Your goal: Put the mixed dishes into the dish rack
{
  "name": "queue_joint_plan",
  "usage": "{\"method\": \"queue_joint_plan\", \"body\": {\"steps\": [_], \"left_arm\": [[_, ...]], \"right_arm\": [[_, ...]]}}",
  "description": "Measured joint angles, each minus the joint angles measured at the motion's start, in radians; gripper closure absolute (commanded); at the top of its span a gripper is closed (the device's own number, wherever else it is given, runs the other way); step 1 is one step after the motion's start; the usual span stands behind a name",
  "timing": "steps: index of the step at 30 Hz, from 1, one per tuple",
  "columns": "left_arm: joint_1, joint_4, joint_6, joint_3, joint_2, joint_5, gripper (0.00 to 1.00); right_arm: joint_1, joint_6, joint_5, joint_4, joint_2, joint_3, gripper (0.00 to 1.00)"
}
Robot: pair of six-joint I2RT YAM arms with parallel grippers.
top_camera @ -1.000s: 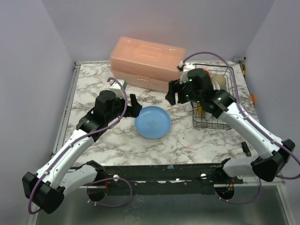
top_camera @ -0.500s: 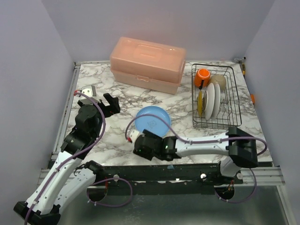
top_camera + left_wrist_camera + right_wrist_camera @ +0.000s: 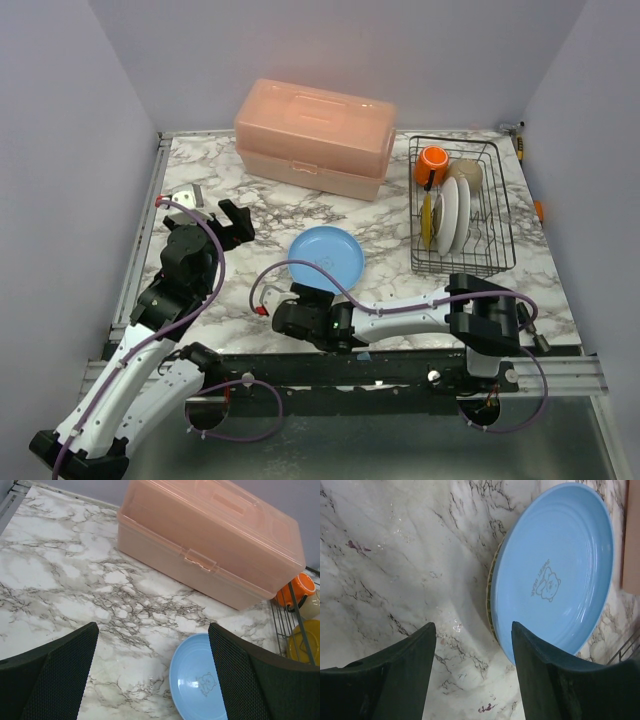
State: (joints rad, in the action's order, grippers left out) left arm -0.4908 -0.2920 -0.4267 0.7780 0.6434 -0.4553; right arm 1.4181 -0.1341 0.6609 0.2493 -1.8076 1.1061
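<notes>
Since half a second ago, the right gripper (image 3: 303,300) has been shifted slightly left and nearer along the near edge of the white-and-grey marble table (image 3: 250,190), while the round light-blue plate (image 3: 327,260) and the left arm are seen unchanged. The right arm is laid low across the near side of the table, and its gripper (image 3: 471,625) is held wide apart with nothing between the fingers, just beside the near-left rim of the light-blue plate (image 3: 555,570); contact cannot be made out. A small bear print is seen at the plate's centre, and a pale patterned edge shows under its rim, though what it belongs to cannot be told. The plate lies flat at the middle of the table, near of the big pink plastic lidded box (image 3: 315,135). The left gripper (image 3: 238,222) is raised over the left of the table, spread wide and empty (image 3: 152,627), with the light-blue plate (image 3: 200,680) and the pink box (image 3: 210,535) in its view. At the far right stands the black wire dish rack (image 3: 500,200), in which a glossy orange mug (image 3: 433,160), a cream-white bowl (image 3: 466,175), a yellow plate (image 3: 426,222) and upright white plates (image 3: 452,215) are already set.
</notes>
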Motion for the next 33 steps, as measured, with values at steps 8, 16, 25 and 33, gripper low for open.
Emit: {"method": "queue_joint_plan", "body": {"steps": [8,16,25,33], "left_arm": [[0.0,0.0,-0.001,0.0,0.005,0.0,0.09],[0.0,0.0,-0.003,0.0,0.014,0.0,0.09],[0.0,0.0,-0.003,0.0,0.016,0.0,0.08],[0.001,0.019,0.006,0.0,0.058,0.066,0.06]], "right_arm": [[-0.058,0.002,-0.045,-0.085,0.0,-0.019,0.43],[-0.102,0.022,-0.096,-0.111,-0.004,-0.02,0.59],[-0.11,0.037,-0.15,-0.114,-0.039,-0.019,0.75],[-0.118,0.044,-0.157,-0.114,-0.019,-0.013,1.0]]}}
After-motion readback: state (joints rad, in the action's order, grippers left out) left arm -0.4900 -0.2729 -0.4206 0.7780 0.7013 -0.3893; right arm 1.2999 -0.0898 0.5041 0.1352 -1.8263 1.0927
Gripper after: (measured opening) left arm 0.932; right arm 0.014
